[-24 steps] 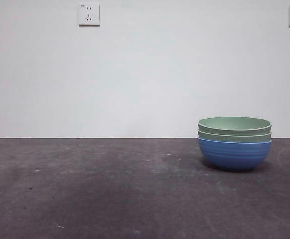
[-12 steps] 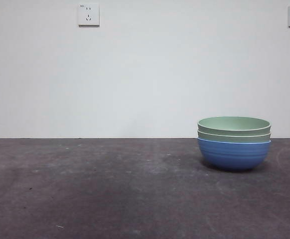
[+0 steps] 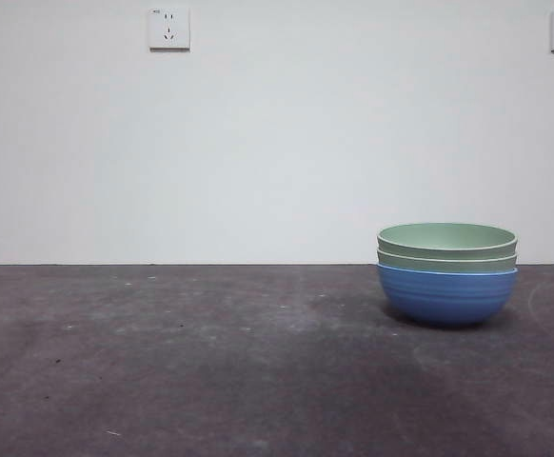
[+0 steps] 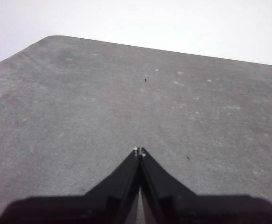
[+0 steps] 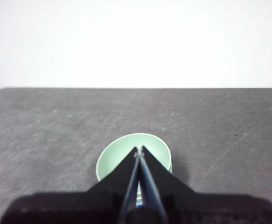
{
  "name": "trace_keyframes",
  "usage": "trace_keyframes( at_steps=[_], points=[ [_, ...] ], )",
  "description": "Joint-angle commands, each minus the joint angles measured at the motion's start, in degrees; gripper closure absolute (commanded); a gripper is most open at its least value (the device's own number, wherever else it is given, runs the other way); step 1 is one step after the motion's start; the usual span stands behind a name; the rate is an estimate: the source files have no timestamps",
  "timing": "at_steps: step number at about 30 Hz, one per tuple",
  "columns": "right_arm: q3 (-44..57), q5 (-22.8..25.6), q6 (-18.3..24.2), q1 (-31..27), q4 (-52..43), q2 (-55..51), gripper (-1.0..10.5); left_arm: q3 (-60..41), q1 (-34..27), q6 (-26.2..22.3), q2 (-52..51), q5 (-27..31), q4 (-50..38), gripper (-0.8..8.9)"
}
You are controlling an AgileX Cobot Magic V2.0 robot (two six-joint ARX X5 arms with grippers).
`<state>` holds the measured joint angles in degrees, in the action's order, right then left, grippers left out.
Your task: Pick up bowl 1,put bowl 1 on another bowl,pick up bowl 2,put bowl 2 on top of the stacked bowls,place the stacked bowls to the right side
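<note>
The stacked bowls (image 3: pixel 447 271) stand on the right part of the dark table: the blue bowl (image 3: pixel 447 295) at the bottom with two pale green bowls (image 3: pixel 447 246) nested in it. No arm shows in the front view. My right gripper (image 5: pixel 139 151) is shut with nothing in it, held above and back from the stack, whose top green bowl (image 5: pixel 122 154) lies under its tips in the right wrist view. My left gripper (image 4: pixel 139 151) is shut too, over bare table, with no bowl near it.
The grey table (image 3: pixel 210 362) runs to a white wall with two sockets (image 3: pixel 169 28). In the left wrist view the table's rounded far corner (image 4: pixel 52 38) shows.
</note>
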<state>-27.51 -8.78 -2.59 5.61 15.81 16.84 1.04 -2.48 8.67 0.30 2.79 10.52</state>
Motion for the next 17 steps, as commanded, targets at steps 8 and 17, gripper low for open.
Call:
trace_keyframes(
  at_steps=[8,17],
  points=[
    [17.55,2.45,-4.87,-2.69,-5.09,-12.68,9.4,-0.87,-0.13,0.37,-0.13,0.0,-0.22,8.17],
    [24.65,4.63,-6.51,-3.34,-5.09,-16.79,9.4,-0.87,-0.13,0.37,-0.13,0.0,-0.22,8.17]
  ],
)
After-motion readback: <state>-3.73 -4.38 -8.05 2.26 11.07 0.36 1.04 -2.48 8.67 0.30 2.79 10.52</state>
